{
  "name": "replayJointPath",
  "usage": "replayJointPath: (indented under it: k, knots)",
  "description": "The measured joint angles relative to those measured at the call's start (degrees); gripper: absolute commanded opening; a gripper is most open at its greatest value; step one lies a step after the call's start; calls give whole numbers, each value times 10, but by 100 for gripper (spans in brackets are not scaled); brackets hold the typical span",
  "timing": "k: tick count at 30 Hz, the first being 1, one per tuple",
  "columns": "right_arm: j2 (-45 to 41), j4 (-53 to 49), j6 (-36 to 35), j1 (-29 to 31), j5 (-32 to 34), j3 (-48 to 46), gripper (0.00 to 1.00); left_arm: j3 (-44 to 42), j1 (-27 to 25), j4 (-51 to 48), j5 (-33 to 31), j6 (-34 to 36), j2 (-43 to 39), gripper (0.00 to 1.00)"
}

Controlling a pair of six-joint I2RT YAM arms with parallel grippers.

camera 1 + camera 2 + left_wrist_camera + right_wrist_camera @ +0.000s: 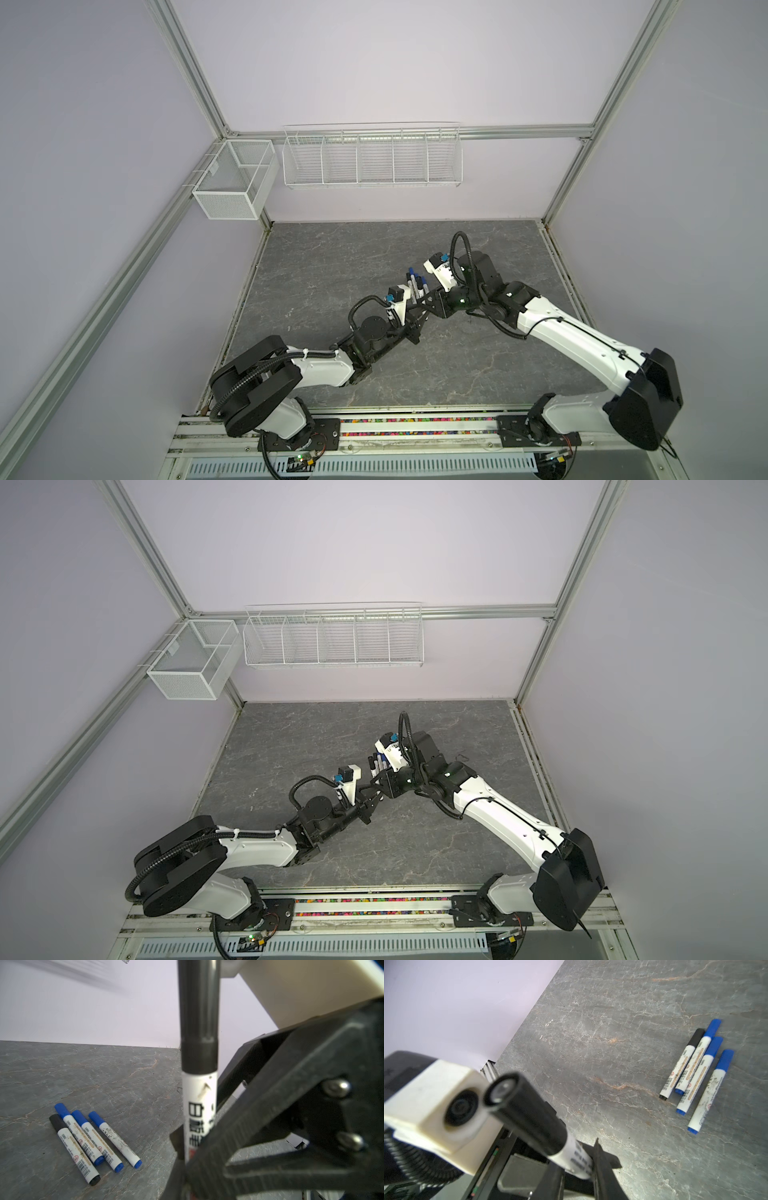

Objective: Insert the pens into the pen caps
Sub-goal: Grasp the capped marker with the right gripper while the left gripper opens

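My left gripper (187, 1153) is shut on the white barrel of a pen (199, 1105) that carries a black pen cap (198, 1022) on its far end. My right gripper (579, 1163) has one finger on each side of that barrel (575, 1157), just below the cap (529, 1118); whether they press on it does not show. In both top views the two grippers (415, 328) (428, 301) meet above the middle of the table. Several capped pens (93, 1138) (695, 1072) (415, 282) lie side by side on the table, one with a black cap and three with blue.
The grey stone-patterned table (332, 257) is walled at the back and both sides. A white wire rack (372, 160) hangs on the back wall and a mesh box (235, 178) on the left wall. The left wrist camera housing (436, 1105) sits close beside the held pen's cap.
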Motion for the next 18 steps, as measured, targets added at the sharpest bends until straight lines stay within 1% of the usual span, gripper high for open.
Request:
replayJointPath:
  k: [3, 4, 9, 10, 11, 13, 16, 18]
  knots:
    - [-4, 13, 1, -2, 10, -9, 12, 0, 0, 1, -3, -5, 2, 1]
    - [-4, 17, 3, -2, 10, -11, 11, 1, 0, -1, -6, -6, 2, 8]
    - [-5, 29, 26, -20, 17, -17, 10, 9, 0, -20, -28, -18, 2, 33]
    - [-5, 29, 31, -29, 26, -17, 10, 9, 2, -26, -33, -21, 2, 69]
    - [-4, 26, 35, -39, 36, -17, 9, 9, 4, -34, -37, -22, 2, 83]
    - [2, 12, 42, -61, 60, -11, 9, 9, 10, -53, -42, -28, 1, 98]
    - [40, -17, 43, -94, 98, 11, 9, 7, 22, -86, -55, -43, -9, 99]
    - [79, -40, 43, -111, 121, 29, 9, 7, 29, -115, -76, -57, -23, 99]
